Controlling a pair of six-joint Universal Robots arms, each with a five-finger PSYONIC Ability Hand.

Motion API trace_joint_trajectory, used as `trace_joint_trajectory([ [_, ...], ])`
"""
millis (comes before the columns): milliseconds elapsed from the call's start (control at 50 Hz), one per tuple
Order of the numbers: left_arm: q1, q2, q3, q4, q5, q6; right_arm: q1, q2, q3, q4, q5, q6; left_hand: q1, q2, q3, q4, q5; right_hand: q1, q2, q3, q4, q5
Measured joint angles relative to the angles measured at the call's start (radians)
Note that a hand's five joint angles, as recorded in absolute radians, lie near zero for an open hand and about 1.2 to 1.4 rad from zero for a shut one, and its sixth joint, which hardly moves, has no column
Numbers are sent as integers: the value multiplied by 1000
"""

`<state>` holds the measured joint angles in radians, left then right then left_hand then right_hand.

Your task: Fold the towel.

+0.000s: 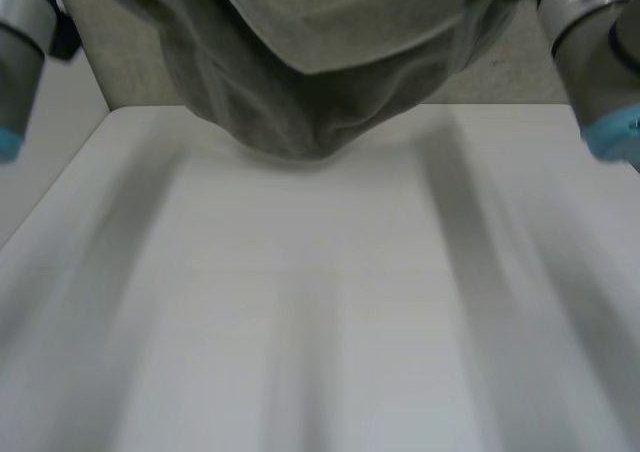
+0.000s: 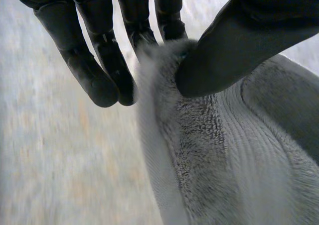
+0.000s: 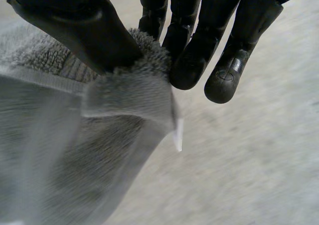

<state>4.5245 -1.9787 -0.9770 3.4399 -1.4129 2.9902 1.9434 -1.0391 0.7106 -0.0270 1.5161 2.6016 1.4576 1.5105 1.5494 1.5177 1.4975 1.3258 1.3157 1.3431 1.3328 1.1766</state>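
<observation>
Towel: the grey towel [image 1: 320, 72] hangs in the air over the far edge of the desk [image 1: 320, 322], spread between the 2 hands. Its middle sags to a rounded point just above the desk; whether it touches, I cannot tell.
Left hand: the left hand [image 2: 239, 51] pinches the towel's top edge at or near a corner. The thumb presses 1 face and the fingers [image 2: 144, 33] back the other. The remaining fingers hang straight beside the cloth, holding nothing.
Right hand: the right hand [image 3: 79, 26] pinches the other top corner in the same way, thumb over the pile and fingers [image 3: 189, 65] behind it.
Arms: the left arm [image 1: 20, 42] is at far left and the right arm [image 1: 600, 42] at far right, set wide apart.
Why so held: likely so that the cloth hangs open and flat, ready to be laid on the desk and folded.
Layers: a paler sheet hangs in front of a darker one, so the towel may be doubled; I cannot tell.
Material: thick terry with looped pile and a flat ribbed band [image 2: 249, 150] along the edge. It is soft and limp.
Tag: a small white tag [image 3: 178, 134] hangs at the right hand's corner.
Desk: white, smooth and flat.
</observation>
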Motion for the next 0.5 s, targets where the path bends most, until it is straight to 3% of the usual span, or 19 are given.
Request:
trace_joint_trajectory([
  [80,4,10,-173,22,18,77,-4,-16,145,43,-36,-53,0,0,0,0,0,0,0,0,0,0],
  [280,15,-4,-528,29,75,417,-10,6,436,157,-38,-222,0,0,1,0,0,0,6,0,0,0],
  [500,66,67,-735,30,96,501,-32,-38,611,270,-11,-240,0,0,1,0,0,0,6,0,0,0],
])
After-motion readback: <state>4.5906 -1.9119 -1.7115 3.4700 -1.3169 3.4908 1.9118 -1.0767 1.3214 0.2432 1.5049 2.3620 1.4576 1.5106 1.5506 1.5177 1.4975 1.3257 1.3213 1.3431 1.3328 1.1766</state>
